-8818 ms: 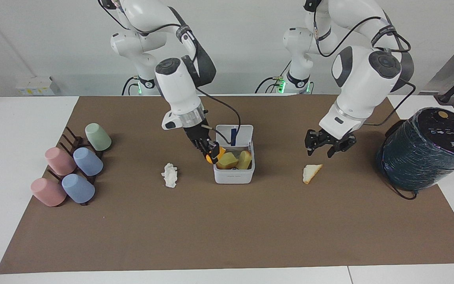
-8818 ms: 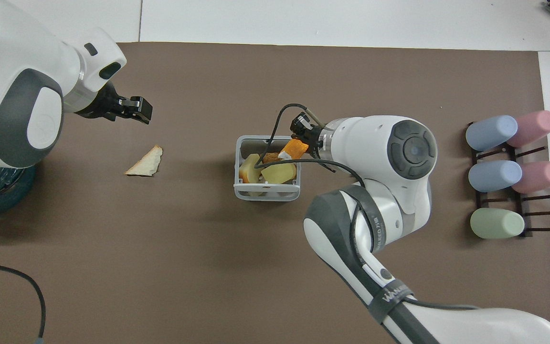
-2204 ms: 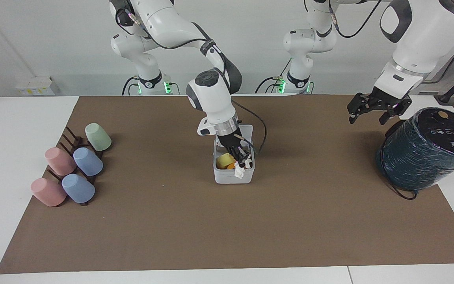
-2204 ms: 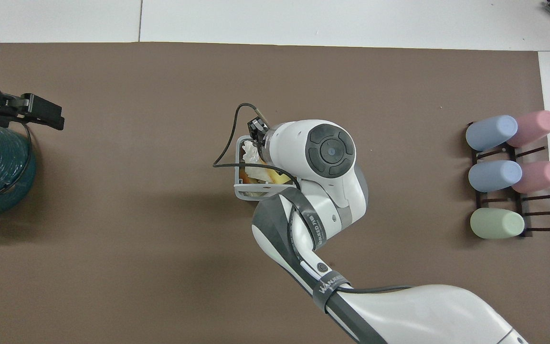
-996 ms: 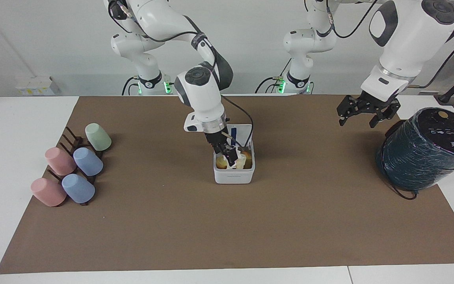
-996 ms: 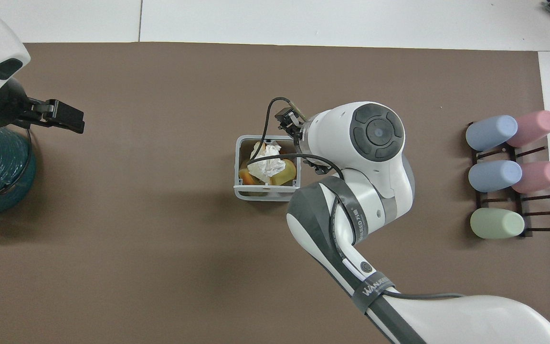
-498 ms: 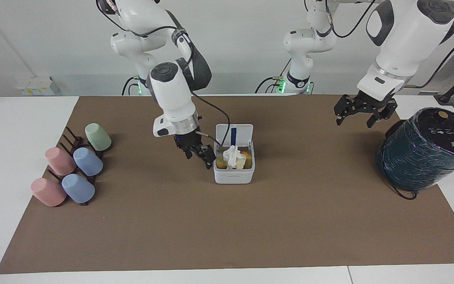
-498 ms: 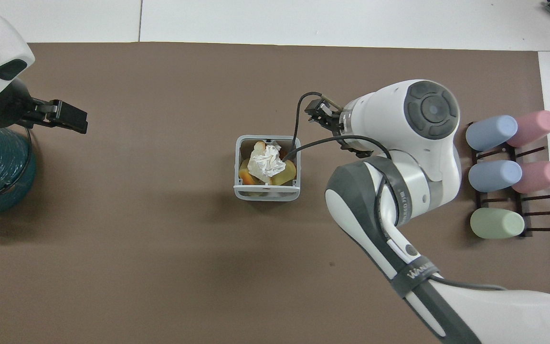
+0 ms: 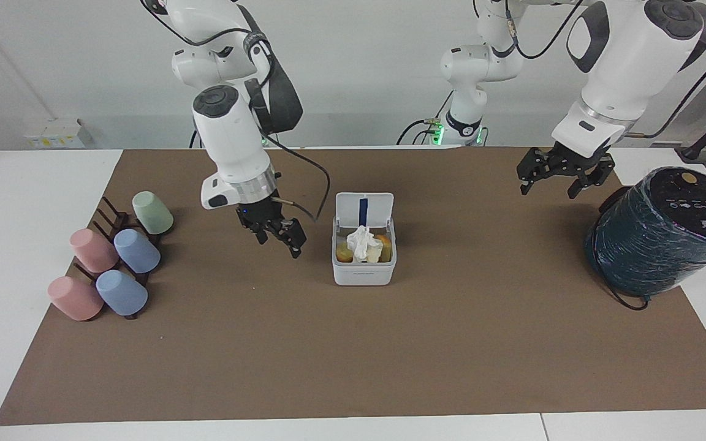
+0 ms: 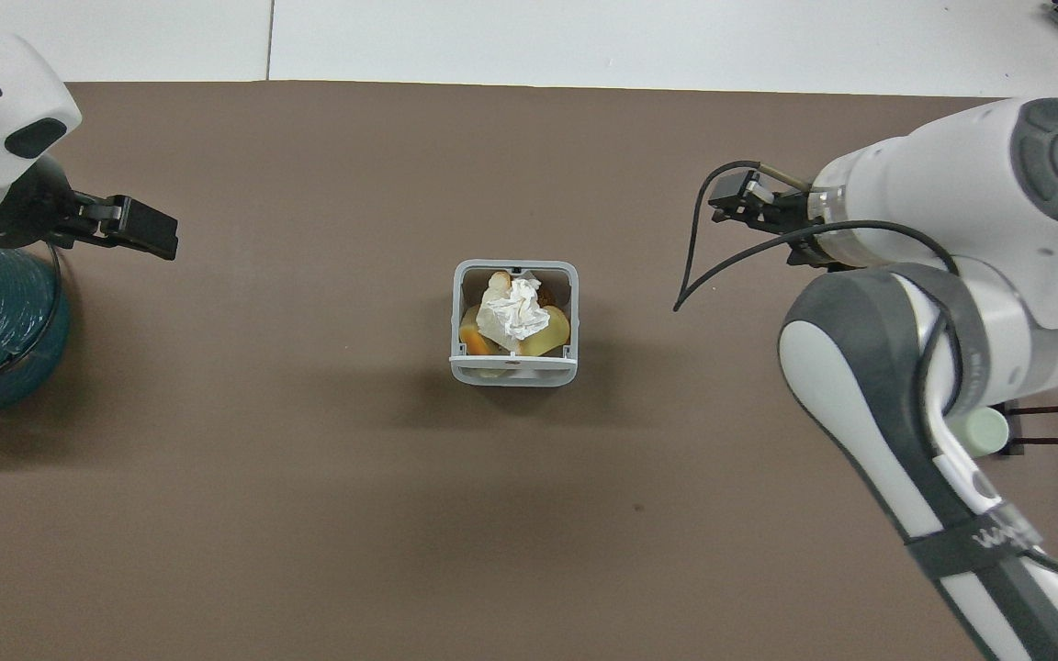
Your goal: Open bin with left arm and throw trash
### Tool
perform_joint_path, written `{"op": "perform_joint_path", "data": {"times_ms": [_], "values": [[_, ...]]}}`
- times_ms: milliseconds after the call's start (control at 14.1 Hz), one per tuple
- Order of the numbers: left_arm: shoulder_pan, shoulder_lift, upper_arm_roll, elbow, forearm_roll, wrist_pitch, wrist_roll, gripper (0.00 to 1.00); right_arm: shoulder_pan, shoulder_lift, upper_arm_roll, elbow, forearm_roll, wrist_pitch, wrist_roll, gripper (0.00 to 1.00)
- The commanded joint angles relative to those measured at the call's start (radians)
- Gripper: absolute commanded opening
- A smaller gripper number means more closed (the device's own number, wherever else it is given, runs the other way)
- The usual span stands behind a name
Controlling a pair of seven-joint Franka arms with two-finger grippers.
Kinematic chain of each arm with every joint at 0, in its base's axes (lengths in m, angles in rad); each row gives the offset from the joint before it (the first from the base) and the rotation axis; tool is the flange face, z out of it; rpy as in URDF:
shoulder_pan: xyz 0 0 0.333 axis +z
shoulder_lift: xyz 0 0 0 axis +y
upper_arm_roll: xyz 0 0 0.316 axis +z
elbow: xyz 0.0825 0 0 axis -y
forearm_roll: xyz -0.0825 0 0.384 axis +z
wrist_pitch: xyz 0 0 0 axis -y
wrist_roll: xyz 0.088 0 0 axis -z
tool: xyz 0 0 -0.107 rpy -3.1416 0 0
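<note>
The bin [image 9: 363, 269] stands open, tissue wad [image 9: 362, 240] topping the scraps; right gripper [image 9: 279, 235] hangs beside it, fingers apart; left gripper [image 9: 556, 174] waits near the teal cylinder [image 9: 659, 236], fingers apart.

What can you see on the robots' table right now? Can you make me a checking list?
Surface: brown mat on a white table.
Bin: the bin stands mid-mat, lid up.
Trash: white tissue wad on top inside the bin, yellow and orange scraps beneath; none seen loose on the mat.
Clutter: pastel cups on a dark rack at the right arm's end; dark teal cylinder at the left arm's end.
Grippers: right gripper open, empty, above the mat beside the bin; left gripper open, empty, raised near the cylinder.
Cables: black cable loops off the right wrist.
Surroundings: plain white wall.
</note>
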Motion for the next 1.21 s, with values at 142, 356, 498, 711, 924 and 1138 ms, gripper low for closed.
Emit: {"op": "perform_joint_path", "data": {"times_ms": [142, 356, 498, 711, 924, 1138], "values": [[-0.013, -0.036, 0.007, -0.043, 0.026, 0.022, 0.002, 1.0, -0.133, -0.065, 0.013, -0.015, -0.089, -0.006, -0.178, 1.0], [-0.013, -0.036, 0.007, -0.046, 0.026, 0.024, 0.002, 1.0, -0.172, -0.077, 0.01, 0.036, -0.095, -0.14, -0.302, 1.0], [-0.013, -0.036, 0.007, -0.046, 0.026, 0.022, 0.0, 1.0, -0.172, -0.112, 0.01, 0.031, -0.137, -0.239, -0.338, 1.0], [-0.013, -0.036, 0.007, -0.045, 0.026, 0.022, 0.0, 1.0, -0.169, -0.169, 0.011, -0.026, -0.137, -0.305, -0.338, 1.0], [-0.011, -0.036, 0.007, -0.043, 0.026, 0.019, 0.0, 1.0, -0.146, -0.203, 0.021, -0.066, -0.132, -0.336, -0.339, 1.0], [-0.013, -0.036, 0.007, -0.045, 0.026, 0.019, -0.001, 1.0, -0.144, -0.194, 0.021, -0.031, -0.117, -0.351, -0.343, 1.0]]}}
